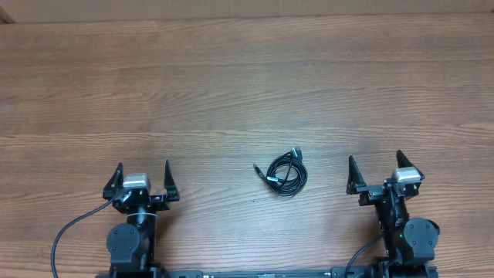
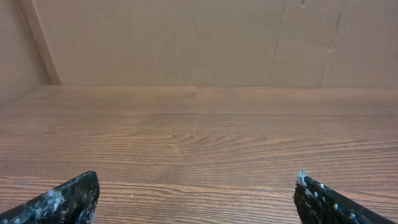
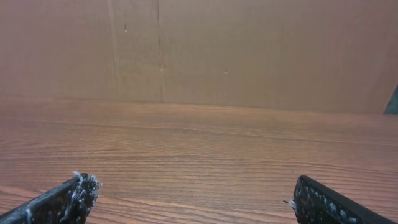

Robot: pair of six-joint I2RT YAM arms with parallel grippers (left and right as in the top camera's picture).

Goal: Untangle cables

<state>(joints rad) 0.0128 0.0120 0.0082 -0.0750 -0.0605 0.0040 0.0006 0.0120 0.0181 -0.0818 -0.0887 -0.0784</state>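
Observation:
The cables point(image 1: 285, 173) lie in a small coiled black bundle on the wooden table, between the two arms, with silver-grey plug ends at its top and left side. My left gripper point(image 1: 143, 173) is open and empty, well left of the bundle. My right gripper point(image 1: 376, 165) is open and empty, to the right of the bundle. The left wrist view shows my left gripper's point(image 2: 196, 186) spread fingertips over bare wood. The right wrist view shows my right gripper's point(image 3: 189, 190) spread fingertips over bare wood. The cables do not show in either wrist view.
The wooden table point(image 1: 247, 85) stretches far beyond the arms. A cardboard wall point(image 2: 186, 37) stands at its far edge. A thick black robot wire point(image 1: 65, 232) runs from the left arm's base.

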